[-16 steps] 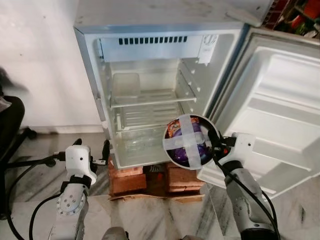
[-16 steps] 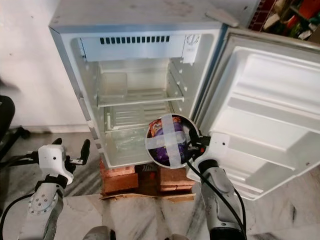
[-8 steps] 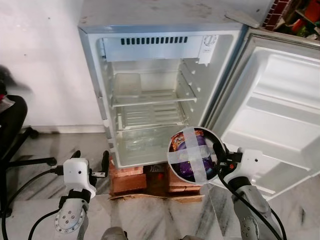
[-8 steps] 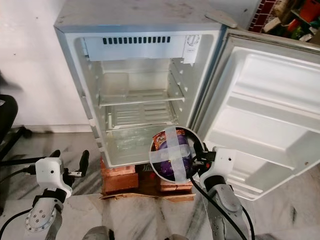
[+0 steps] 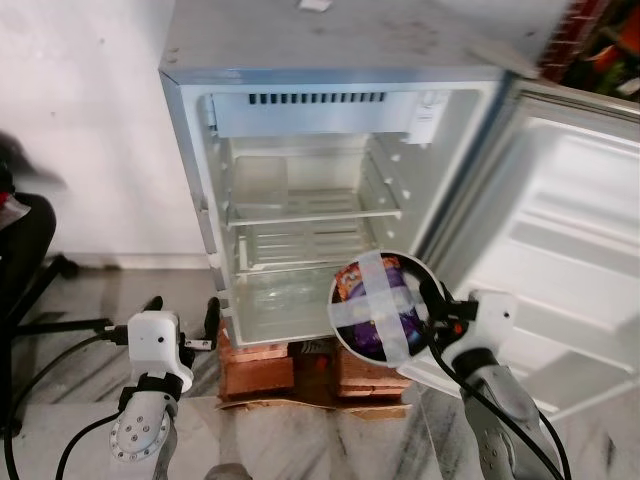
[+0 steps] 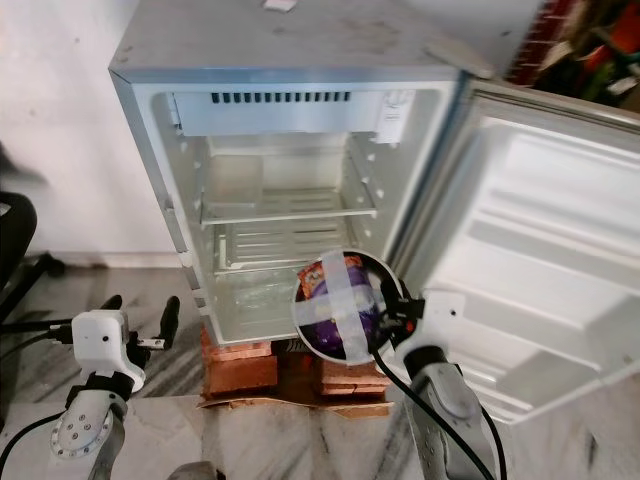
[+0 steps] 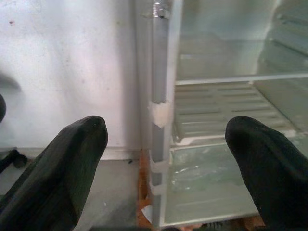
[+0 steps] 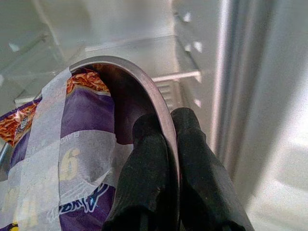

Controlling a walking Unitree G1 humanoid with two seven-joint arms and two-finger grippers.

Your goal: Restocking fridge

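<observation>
Nearest the camera, a pale marble floor point(image 5: 300, 440) is seen, from which the two silver arms rise; the left gripper point(image 5: 180, 318) is held low beside the fridge's left front corner, its two black fingers point(image 7: 72, 168) spread well apart with nothing between them, and in the left wrist view the grey front edge of the fridge wall is framed between the fingertips; the right gripper point(image 5: 435, 308) is clenched on the rim of a metal bowl point(image 5: 378, 305), one finger point(image 8: 144, 183) pressed inside the rim and the other outside it, as is shown in the right wrist view; the bowl is tilted so that its mouth faces the camera, and a purple and orange snack packet point(image 5: 385, 300) is held inside it by two crossed strips of pale tape point(image 5: 368, 300); the bowl is held in the air just in front of the lowest compartment of the fridge point(image 5: 330, 190), toward its right side and near the hinge of the open door point(image 5: 570, 250); beneath the fridge, stacks of red bricks point(image 5: 258, 368) are seen supporting it, with flattened cardboard point(image 5: 310, 403) lying at their foot; inside the fridge, a glass shelf point(image 5: 310, 213) and a wire shelf point(image 5: 300, 245) below it are visible, with a vented panel point(image 5: 320, 100) above; the door shelves are swung out to the right; a black chair point(image 5: 20, 260) is partly seen at the far left, against a white wall point(image 5: 80, 120)
</observation>
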